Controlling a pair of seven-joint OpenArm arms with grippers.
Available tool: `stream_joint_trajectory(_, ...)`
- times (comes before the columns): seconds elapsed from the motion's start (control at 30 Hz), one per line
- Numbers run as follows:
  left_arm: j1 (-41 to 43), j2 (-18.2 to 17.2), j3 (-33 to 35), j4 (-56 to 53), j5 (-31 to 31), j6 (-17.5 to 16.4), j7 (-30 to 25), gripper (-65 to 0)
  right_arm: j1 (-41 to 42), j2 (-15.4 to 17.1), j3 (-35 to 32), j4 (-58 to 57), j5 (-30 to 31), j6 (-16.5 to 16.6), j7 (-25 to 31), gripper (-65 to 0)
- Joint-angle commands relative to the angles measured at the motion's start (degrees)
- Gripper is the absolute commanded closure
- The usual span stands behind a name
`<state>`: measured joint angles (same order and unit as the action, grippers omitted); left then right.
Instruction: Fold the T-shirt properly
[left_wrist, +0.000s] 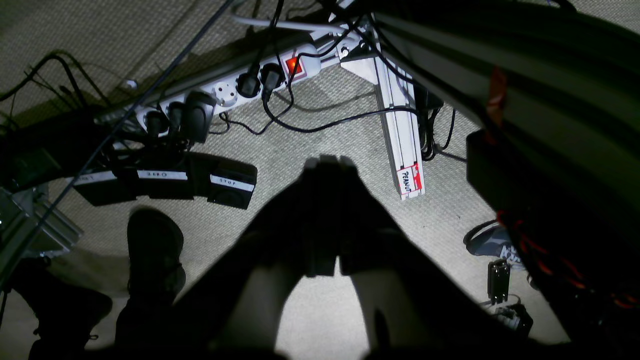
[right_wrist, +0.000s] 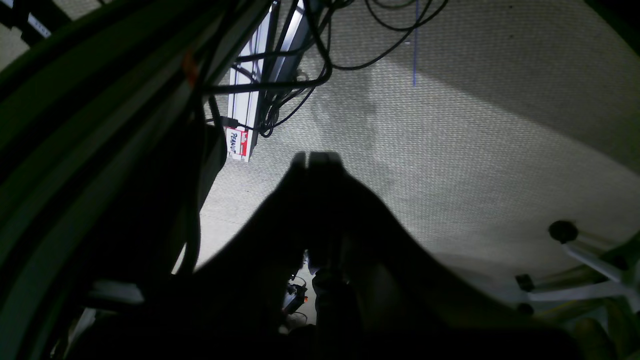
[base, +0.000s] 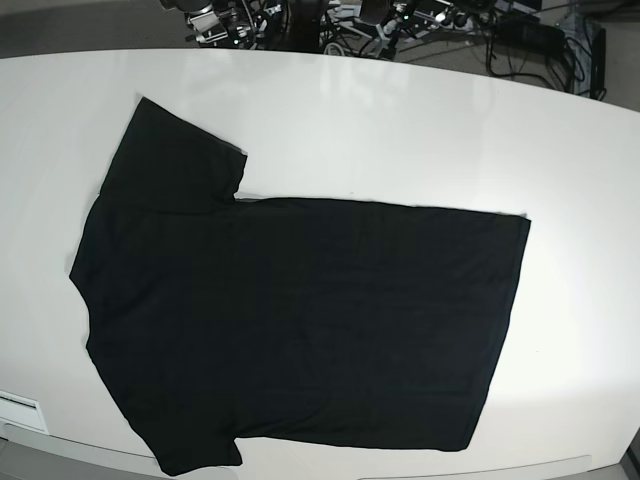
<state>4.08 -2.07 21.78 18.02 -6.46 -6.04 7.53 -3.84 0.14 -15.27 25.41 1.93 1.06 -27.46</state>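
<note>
The black T-shirt (base: 300, 320) lies spread flat on the white table (base: 580, 300), its collar end at left, one sleeve toward far left, the other near left. The right gripper (right_wrist: 317, 160) and left gripper (left_wrist: 327, 162) are both fully closed, holding nothing.

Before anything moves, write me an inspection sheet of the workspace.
Surface: white table, T-shirt on it
Job's things: black T-shirt spread flat, plain side up, sleeves out, unfolded
Clutter: nothing seen on the tabletop
Grippers: left and right both shut, away from the shirt
Cables: black cable plugged into a power strip whose switch glows; more loose cables in the right wrist view
Surroundings: carpeted floor, shoe, black pedals
</note>
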Motion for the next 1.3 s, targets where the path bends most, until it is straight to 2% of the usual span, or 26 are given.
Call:
stream_joint_trajectory(0.0, 0.04, 0.02, 0.17, 0.37, -0.2, -0.35, 0.04, 0.0, 0.2, 0.04, 0.0, 0.42, -1.29, -0.85, 0.02, 0.0)
stream_joint_trajectory(0.13, 0.04, 0.0, 0.17, 0.37, -0.2, -0.35, 0.04, 0.0, 0.17, 0.09, 0.0, 0.42, -4.37, -0.7, -0.02, 0.0)
stream_joint_trajectory(0.33, 0.04, 0.0, 0.17, 0.37, -0.2, -0.35, 0.07, 0.0, 0.2, 0.0, -0.07, 0.42, -4.35, 1.57, 0.83, 0.0)
stream_joint_trajectory(0.6, 0.02, -0.02, 0.17, 0.37, 0.5, -0.35, 0.59, 0.0, 0.17, 0.02, -0.07, 0.42, -4.35, 1.53, 1.27, 0.0)
stream_joint_trajectory(0.67, 0.04, -0.13, 0.17, 1.51, 1.86, -0.35, 3.76, 0.0, 0.17, 0.04, -0.07, 0.42, -4.37, 2.01, -0.59, 0.0)
stream_joint_trajectory(0.77, 1.22, -1.03, 0.17, 6.64, 3.48, -0.35, 11.63, 0.0, -0.63, 0.2, -0.07, 1.77, -5.49, 3.19, -5.73, 0.0)
stream_joint_trajectory(0.87, 5.11, -3.21, 0.17, 15.37, 3.43, -0.33, 17.94, 0.0, -5.29, 1.86, -0.07, 6.78, -5.62, 4.15, -6.38, 0.0)
stream_joint_trajectory(1.0, 13.05, -8.04, 0.17, 28.46, 2.56, -0.33, 18.49, 0.0, -13.92, 5.42, -0.07, 17.14, -4.96, 5.6, -7.43, 0.0)
stream_joint_trajectory(1.13, 22.23, -14.58, 0.17, 43.01, -0.28, -0.33, 20.28, 0.0, -24.02, 9.31, -0.07, 31.45, -4.87, 6.47, -12.37, 0.0)
stream_joint_trajectory(1.27, 32.57, -21.75, 0.17, 57.96, -0.42, -0.31, 20.41, 0.0, -34.93, 13.18, -0.07, 46.27, -2.51, 6.49, -12.92, 0.0)
